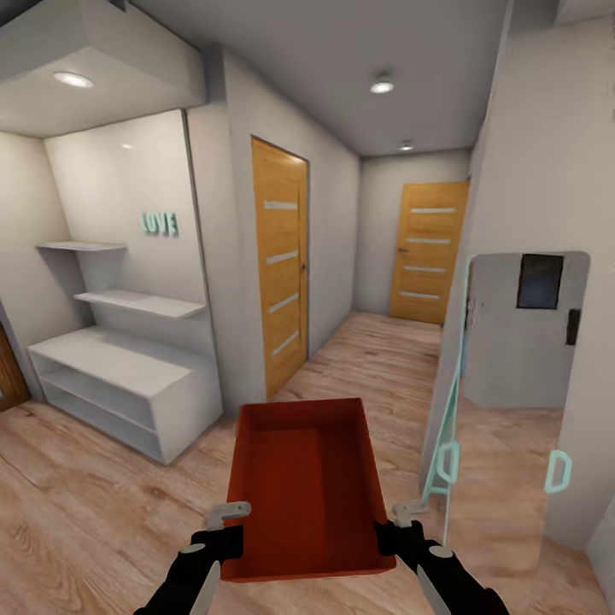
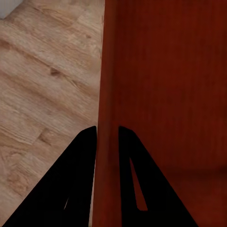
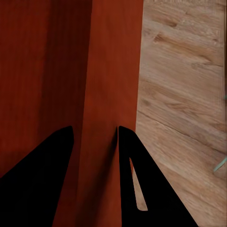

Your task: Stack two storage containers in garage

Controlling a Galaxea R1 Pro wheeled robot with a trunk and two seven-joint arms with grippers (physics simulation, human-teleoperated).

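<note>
Jaws of both our grippers, left (image 1: 229,523) and right (image 1: 401,523), pinch the orange bin's (image 1: 306,483) side walls above the wood floor (image 1: 77,512).

Both arms forward — left gripper (image 1: 229,523), right gripper (image 1: 400,521) clamped on container (image 1: 307,487) walls

Left-hand door (image 1: 8,376) cut by picture edge, both arms cropped below

The right gripper (image 3: 94,135) straddled the thin side wall of the orange-red storage container (image 3: 42,71), one black finger (image 3: 35,184) inside the bin, the other over the light wood plank floor (image 3: 184,85).
</note>
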